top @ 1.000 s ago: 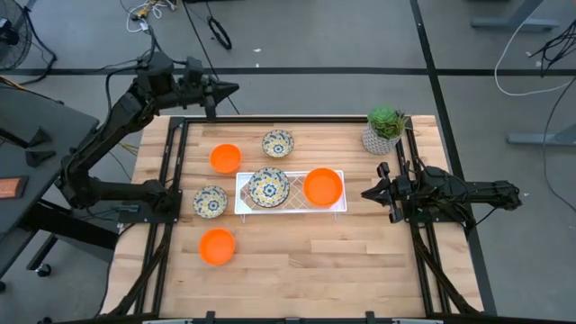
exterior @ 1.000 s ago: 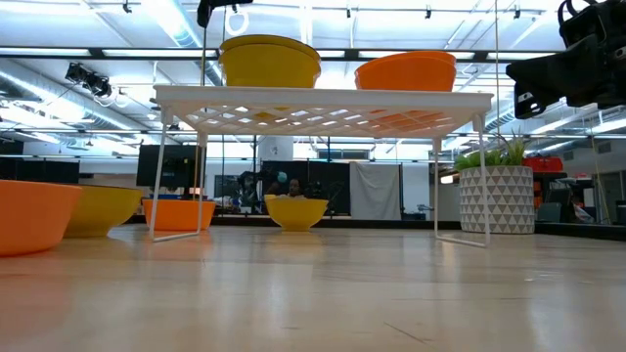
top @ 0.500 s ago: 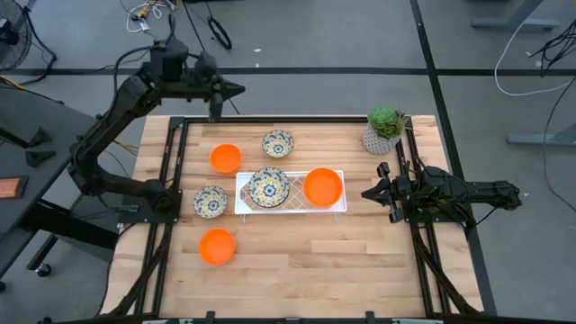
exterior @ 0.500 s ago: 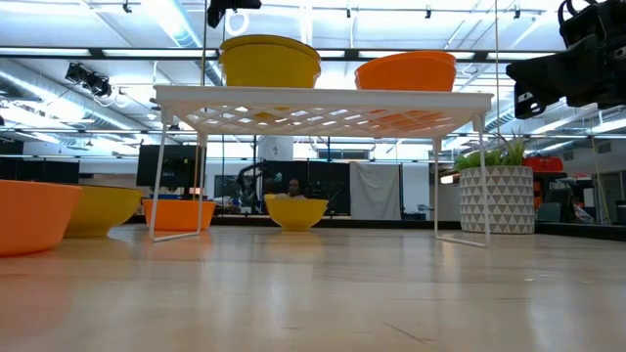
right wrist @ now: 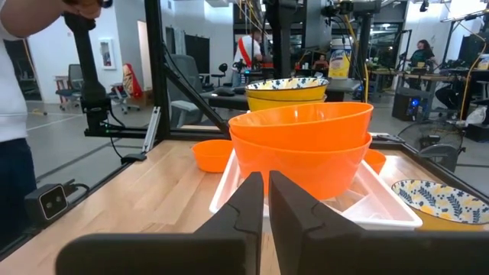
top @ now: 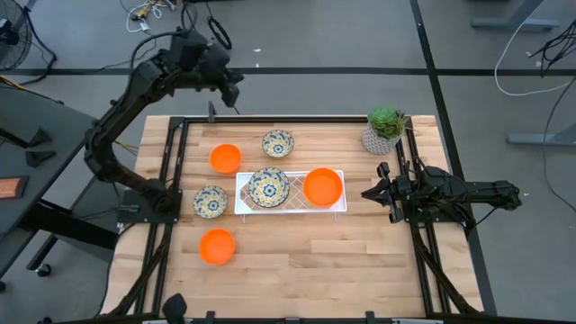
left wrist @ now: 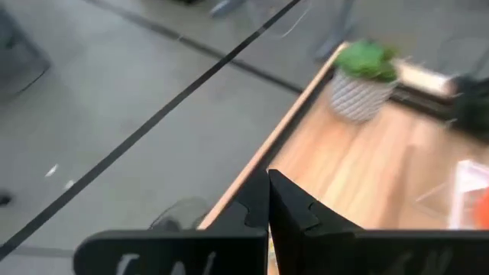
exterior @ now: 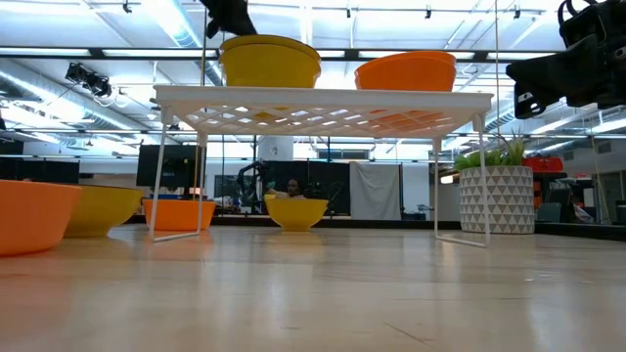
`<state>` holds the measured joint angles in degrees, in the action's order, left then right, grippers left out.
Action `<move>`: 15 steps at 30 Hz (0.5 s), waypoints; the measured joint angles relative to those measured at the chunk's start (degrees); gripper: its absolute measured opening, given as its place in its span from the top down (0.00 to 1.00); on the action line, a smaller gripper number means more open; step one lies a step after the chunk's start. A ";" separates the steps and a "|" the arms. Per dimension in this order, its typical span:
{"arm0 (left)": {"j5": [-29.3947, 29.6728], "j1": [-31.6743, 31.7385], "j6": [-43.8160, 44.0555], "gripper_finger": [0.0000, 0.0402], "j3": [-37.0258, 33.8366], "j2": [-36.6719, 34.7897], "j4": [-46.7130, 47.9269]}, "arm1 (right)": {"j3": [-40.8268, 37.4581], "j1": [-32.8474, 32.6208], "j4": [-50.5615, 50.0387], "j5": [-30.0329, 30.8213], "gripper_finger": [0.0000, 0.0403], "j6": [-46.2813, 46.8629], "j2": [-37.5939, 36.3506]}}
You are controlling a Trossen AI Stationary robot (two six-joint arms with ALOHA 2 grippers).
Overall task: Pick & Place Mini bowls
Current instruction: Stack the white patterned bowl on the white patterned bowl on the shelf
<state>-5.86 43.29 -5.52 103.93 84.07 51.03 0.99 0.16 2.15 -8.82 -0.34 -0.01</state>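
Observation:
Several mini bowls show in the high view. A stack of patterned bowls (top: 268, 186) and a stack of orange bowls (top: 323, 187) sit on a white wire rack (top: 290, 209). Loose on the table are orange bowls (top: 226, 158) (top: 217, 246) and patterned bowls (top: 278, 143) (top: 211, 200). My left gripper (top: 232, 93) hangs high beyond the table's far left corner, its fingers shut (left wrist: 267, 200), holding nothing. My right gripper (top: 367, 192) hovers at the rack's right end, shut (right wrist: 266, 192), pointing at the orange stack (right wrist: 302, 145) without touching it.
A potted green plant (top: 385, 129) stands at the far right corner, just behind my right arm. The rack stands on thin legs (exterior: 486, 166) in the table's middle. Bare wood lies along the near edge (top: 306, 270). People show in the room beyond (right wrist: 15, 92).
My left arm has come down and swung a little toward the right beyond the far edge, and its gripper has tipped from level to slanting downward. It has stayed shut. The bowls and my right arm have not moved.

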 joint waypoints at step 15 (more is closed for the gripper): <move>5.10 0.04 0.80 1.00 2.35 8.57 5.49 | 0.00 0.01 0.00 0.00 0.93 0.02 0.00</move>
<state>-0.76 43.33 -4.72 106.28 92.65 56.52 0.99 0.16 2.15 -8.82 -0.32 -0.01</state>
